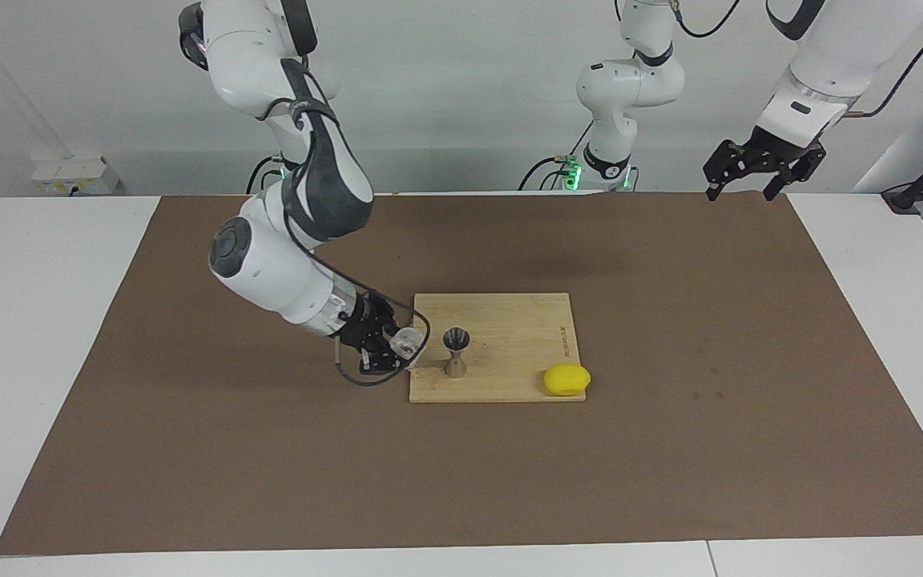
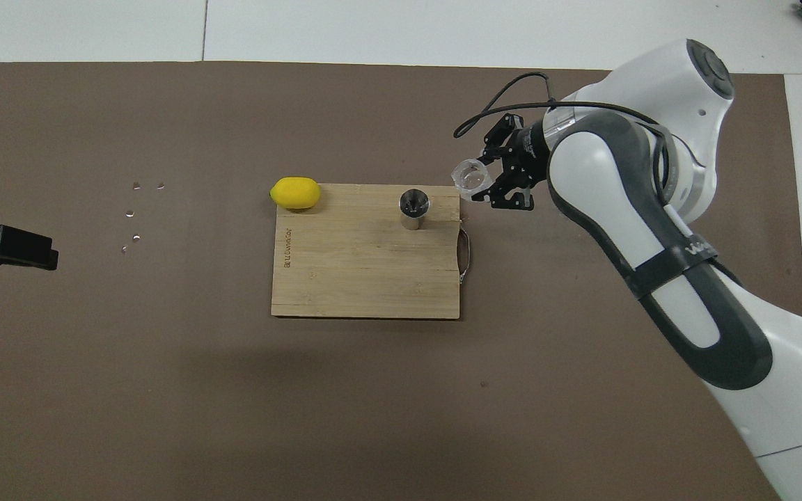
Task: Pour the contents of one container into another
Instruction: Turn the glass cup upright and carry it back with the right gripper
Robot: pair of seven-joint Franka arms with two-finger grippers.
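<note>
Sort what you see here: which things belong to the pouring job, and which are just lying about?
Part of the job:
glass tumbler, tilted in the right tool at the board's edge
metal jigger, upright on the board

Lying about:
lemon
cutting board
left tool, waiting raised

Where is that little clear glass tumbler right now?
The clear glass tumbler is held, tilted, in the right gripper over the wooden cutting board's edge at the right arm's end, beside the metal hourglass-shaped jigger.

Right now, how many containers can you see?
2: the glass tumbler tilted in the right gripper at the cutting board's edge; the metal jigger upright on that board.
</note>
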